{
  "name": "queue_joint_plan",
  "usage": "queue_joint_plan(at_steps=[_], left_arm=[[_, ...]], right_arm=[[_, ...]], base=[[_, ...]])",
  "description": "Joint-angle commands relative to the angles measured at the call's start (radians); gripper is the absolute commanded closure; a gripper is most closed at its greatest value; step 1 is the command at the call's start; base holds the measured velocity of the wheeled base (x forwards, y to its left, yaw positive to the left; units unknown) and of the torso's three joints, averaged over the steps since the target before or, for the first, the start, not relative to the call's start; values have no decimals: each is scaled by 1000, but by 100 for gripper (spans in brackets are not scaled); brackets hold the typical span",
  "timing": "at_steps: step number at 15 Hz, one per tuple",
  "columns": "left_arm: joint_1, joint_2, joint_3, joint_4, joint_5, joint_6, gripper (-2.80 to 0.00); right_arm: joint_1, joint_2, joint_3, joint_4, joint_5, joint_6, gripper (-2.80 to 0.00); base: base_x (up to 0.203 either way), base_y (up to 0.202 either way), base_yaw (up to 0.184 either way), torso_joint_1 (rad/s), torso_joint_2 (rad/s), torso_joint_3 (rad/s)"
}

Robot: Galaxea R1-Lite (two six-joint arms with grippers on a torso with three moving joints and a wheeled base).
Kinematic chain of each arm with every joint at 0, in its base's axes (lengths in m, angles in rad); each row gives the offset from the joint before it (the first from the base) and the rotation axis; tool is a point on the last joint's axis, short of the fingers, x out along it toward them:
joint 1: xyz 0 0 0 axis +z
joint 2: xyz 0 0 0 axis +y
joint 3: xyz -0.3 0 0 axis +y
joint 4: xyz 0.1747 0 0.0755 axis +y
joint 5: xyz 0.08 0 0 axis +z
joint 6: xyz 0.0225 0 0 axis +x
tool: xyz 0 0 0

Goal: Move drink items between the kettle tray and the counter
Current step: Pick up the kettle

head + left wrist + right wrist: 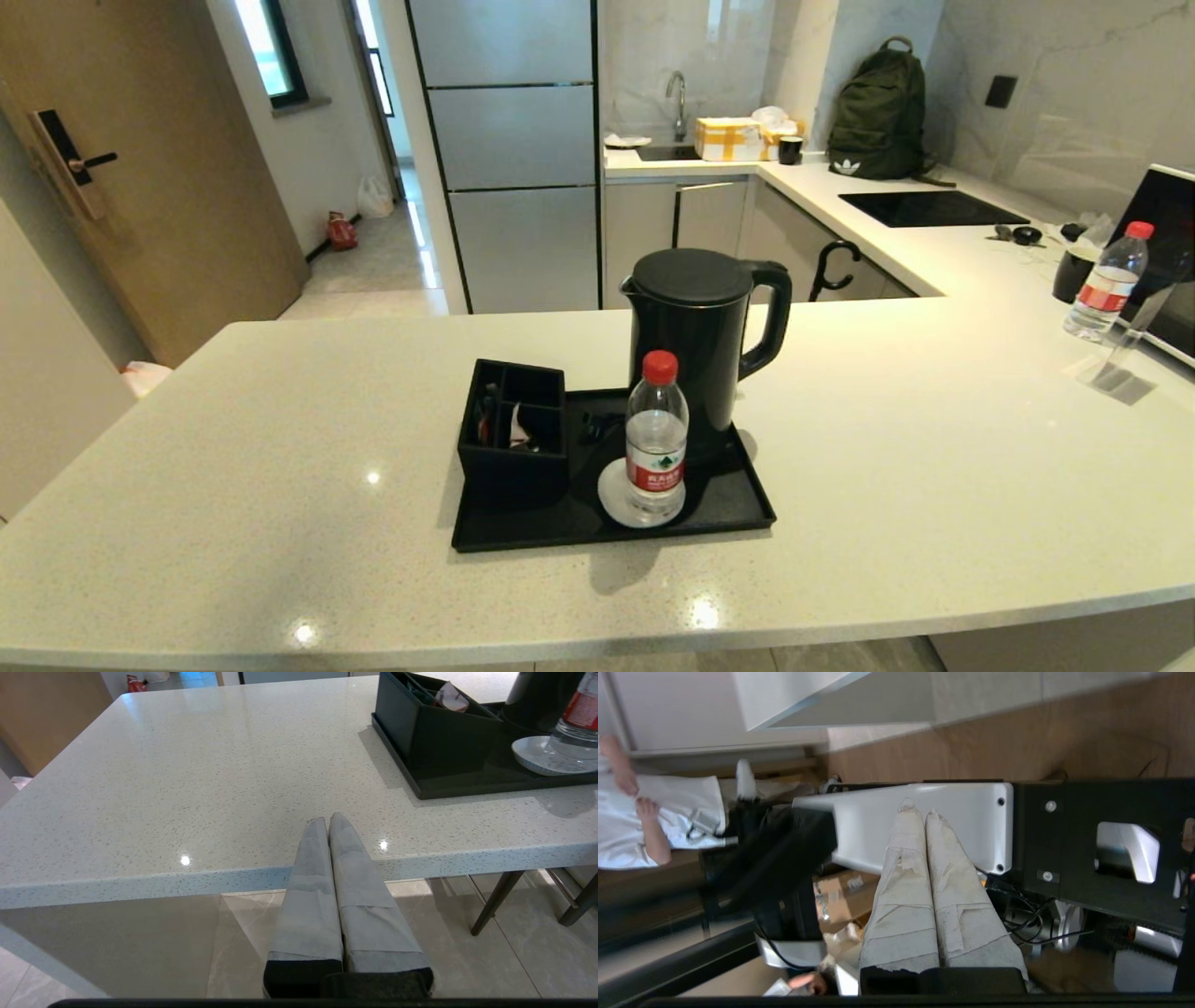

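Note:
The black kettle (pixel 700 345) stands upright at the back of the black kettle tray (pixel 738 511), on the off-white counter (pixel 280 448). The compartmented box (pixel 512 439) fills the tray's left end, and a pale pink sachet (pixel 451 697) pokes out of it. Neither gripper shows in the head view. My left gripper (pixel 328 819) is shut and empty, low over the counter's front edge, left of the tray (pixel 467 788). My right gripper (pixel 920 809) is shut and empty, moving, away from the counter and facing the robot's own white and black body.
A clear water bottle with a red cap (pixel 656 439) stands on a white coaster (pixel 611 499) at the tray's front. A second bottle (pixel 1106 280), a dark screen (pixel 1167 243), a hob (pixel 934 207) and a green backpack (pixel 878 112) occupy the right and far counter.

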Motion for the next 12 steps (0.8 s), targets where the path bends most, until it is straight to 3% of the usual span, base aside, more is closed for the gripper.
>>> queue_joint_plan(at_steps=[1,3,5,7,10,11,12], left_arm=[[0,2,0,0,0,0,0],[0,2,0,0,0,0,0],[0,2,0,0,0,0,0],[0,2,0,0,0,0,0],[0,2,0,0,0,0,0],[0,2,0,0,0,0,0],[0,2,0,0,0,0,0]], right_arm=[[1,198,9,-93,-26,-4,0],[33,328,6,-259,-190,-8,0],[136,416,23,-446,-423,-14,0],[218,461,76,-588,-551,-16,0],[379,598,248,-1136,-772,-22,0],[399,640,315,-1280,-811,-30,-280],[412,666,362,-1384,-837,-49,-280]], base=[[0,0,0,0,0,0],[0,0,0,0,0,0],[0,0,0,0,0,0],[0,0,0,0,0,0],[0,0,0,0,0,0],[0,0,0,0,0,0],[0,0,0,0,0,0]])
